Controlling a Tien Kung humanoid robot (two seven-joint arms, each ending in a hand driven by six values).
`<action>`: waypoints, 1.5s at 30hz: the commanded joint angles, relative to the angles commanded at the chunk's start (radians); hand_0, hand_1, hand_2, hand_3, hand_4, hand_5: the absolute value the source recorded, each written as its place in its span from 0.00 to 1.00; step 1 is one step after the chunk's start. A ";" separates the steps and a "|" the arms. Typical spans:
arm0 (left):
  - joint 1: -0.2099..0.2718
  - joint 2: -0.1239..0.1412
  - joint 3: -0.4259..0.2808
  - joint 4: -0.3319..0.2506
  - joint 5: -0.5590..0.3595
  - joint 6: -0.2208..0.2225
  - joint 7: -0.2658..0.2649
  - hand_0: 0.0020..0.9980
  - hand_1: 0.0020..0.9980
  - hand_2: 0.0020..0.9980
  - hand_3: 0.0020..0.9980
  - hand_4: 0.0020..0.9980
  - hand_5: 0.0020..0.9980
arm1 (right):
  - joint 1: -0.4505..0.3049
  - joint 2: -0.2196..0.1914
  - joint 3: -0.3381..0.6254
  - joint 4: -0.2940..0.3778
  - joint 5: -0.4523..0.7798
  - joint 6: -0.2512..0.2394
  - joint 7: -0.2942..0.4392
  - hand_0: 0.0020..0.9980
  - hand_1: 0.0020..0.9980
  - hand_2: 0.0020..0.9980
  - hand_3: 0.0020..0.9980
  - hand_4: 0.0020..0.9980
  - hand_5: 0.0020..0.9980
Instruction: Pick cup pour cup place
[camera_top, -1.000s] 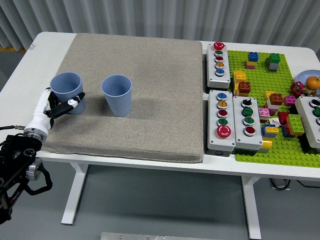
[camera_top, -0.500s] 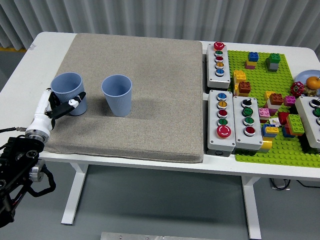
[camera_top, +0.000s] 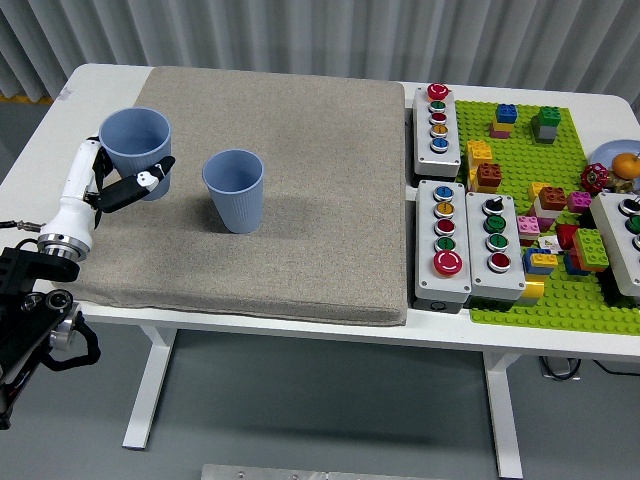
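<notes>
Two light blue cups are over the grey mat (camera_top: 300, 170). My left hand (camera_top: 115, 185) is shut on the left cup (camera_top: 135, 145) and holds it upright, lifted off the mat near its left edge. The second cup (camera_top: 235, 190) stands upright on the mat, a short way to the right of the held one and apart from it. My left arm comes in from the lower left corner. I cannot see what either cup holds.
Grey button boxes (camera_top: 437, 130) (camera_top: 445, 243) (camera_top: 495, 245) line the mat's right edge. Right of them is a green baseplate (camera_top: 520, 150) with several toy bricks, and a plate with fruit (camera_top: 615, 165) at the right edge.
My left hand has raised the left cup off the mat, up and slightly away from me. The second cup has not moved.
</notes>
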 joint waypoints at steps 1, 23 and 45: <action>-0.010 0.012 0.003 -0.015 0.044 -0.001 0.019 0.62 0.65 0.76 0.72 0.78 0.20 | 0.001 -0.001 0.000 0.000 0.000 0.000 0.001 0.71 0.66 0.63 0.59 0.00 0.12; -0.105 0.129 0.071 -0.087 0.527 -0.091 0.182 0.62 0.64 0.75 0.72 0.76 0.17 | 0.011 -0.006 0.000 0.000 0.009 -0.008 0.005 0.71 0.66 0.63 0.59 0.00 0.11; -0.144 0.159 0.122 -0.085 0.790 -0.144 0.221 0.63 0.64 0.75 0.71 0.75 0.17 | 0.011 -0.009 -0.006 0.000 0.015 -0.009 0.006 0.71 0.66 0.63 0.59 0.00 0.11</action>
